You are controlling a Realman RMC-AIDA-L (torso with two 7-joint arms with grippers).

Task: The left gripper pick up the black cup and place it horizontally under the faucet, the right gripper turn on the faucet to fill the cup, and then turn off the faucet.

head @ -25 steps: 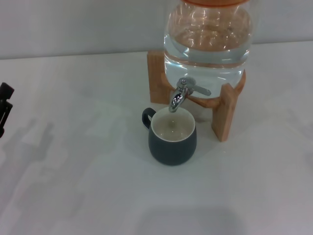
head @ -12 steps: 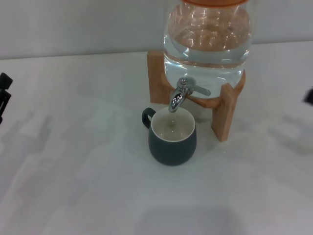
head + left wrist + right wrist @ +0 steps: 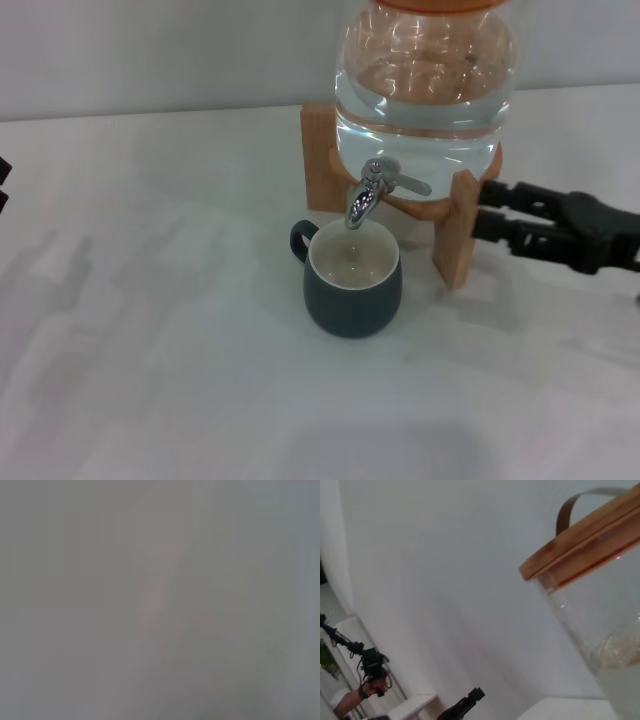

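1. Head view: the right gripper (image 3: 487, 208) is reaching in with its jaws parted beside the wooden stand (image 3: 455, 235), near the faucet (image 3: 372, 188). The black cup (image 3: 352, 277) is sitting under the spout. The left gripper (image 3: 3, 184) is barely showing at the table's far left edge; I cannot tell its state.
2. Right wrist view: the glass jar (image 3: 600, 625) and its wooden lid (image 3: 580, 537) are showing.

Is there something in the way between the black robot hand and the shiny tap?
Yes. The wooden stand's front leg stands between the right hand and the faucet; the hand's tips are right beside it.

cup (image 3: 352, 280) under faucet (image 3: 368, 192) (jar behind) | right gripper (image 3: 487, 208) right of stand (image 3: 455, 235)
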